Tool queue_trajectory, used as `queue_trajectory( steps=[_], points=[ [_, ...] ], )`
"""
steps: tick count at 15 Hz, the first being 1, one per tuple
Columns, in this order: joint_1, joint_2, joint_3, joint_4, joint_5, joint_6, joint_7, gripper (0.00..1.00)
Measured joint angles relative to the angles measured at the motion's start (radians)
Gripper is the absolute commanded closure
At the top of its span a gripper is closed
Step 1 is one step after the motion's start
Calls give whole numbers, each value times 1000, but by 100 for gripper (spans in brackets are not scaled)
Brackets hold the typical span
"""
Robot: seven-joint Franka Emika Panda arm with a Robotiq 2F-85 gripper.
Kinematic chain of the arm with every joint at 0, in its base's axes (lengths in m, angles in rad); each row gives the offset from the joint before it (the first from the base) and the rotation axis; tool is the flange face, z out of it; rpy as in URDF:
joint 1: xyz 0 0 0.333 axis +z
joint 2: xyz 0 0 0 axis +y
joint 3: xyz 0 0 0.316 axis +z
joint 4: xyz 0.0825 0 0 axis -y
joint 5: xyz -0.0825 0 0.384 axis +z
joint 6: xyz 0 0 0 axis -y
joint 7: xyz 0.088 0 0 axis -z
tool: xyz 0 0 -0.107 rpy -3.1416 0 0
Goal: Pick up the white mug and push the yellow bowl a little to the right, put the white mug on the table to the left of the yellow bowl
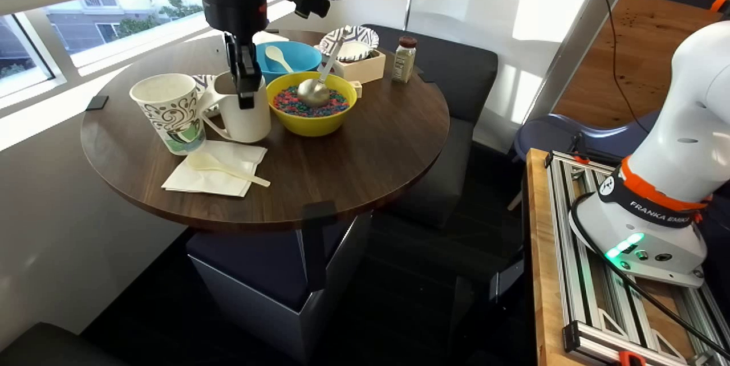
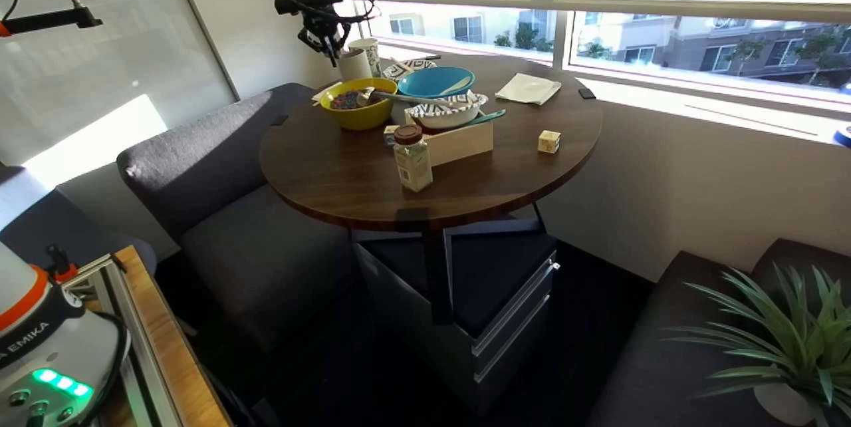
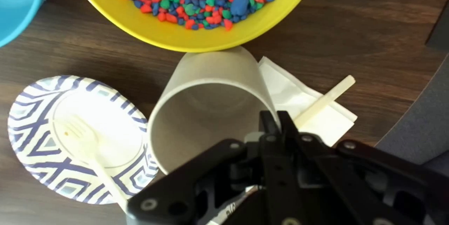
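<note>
In an exterior view, nearest me, off to the left of the yellow bowl (image 1: pixel 312 125) and in front of it, lay a folded white napkin (image 1: pixel 239 152) with a cream spoon (image 1: pixel 228 170) across it. A little farther back, well left of the yellow bowl, stood the green-patterned paper cup (image 1: pixel 168 106). Between that cup and the yellow bowl was the white mug (image 1: pixel 250 122), roughly upright, just beside the bowl, its handle pointing away from it. My hand (image 3: pixel 277 121) was pinched on the mug's wall, the lip running between its fingertips. In the wrist view the yellow bowl's rim hid the mug's lower edge, so I could not tell whether the two touched, nor whether the mug's base met the table (image 1: pixel 370 166).

The yellow bowl held red, blue and green gravel (image 3: pixel 207 0), with a silver ladle (image 1: pixel 313 92) resting in it. To its left a patterned paper plate (image 3: pixel 112 127) carried a cream fork (image 3: pixel 82 137). Beyond the yellow bowl sat the light blue bowl (image 1: pixel 307 58) with another spoon (image 1: pixel 278 58) in it. Beyond and to the right were a pale box (image 1: pixel 365 69), a patterned paper bowl (image 2: pixel 432 120) and, farthest right, a brown-lidded jar (image 1: pixel 404 62).
</note>
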Motion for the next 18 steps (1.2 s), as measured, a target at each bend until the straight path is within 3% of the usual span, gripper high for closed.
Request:
queue_trajectory(
  steps=[7, 18],
  points=[
    [-14, -2, 5, 0, 41, -96, 22, 99],
    [-44, -4, -22, 0, 12, -48, 55, 99]
  ],
)
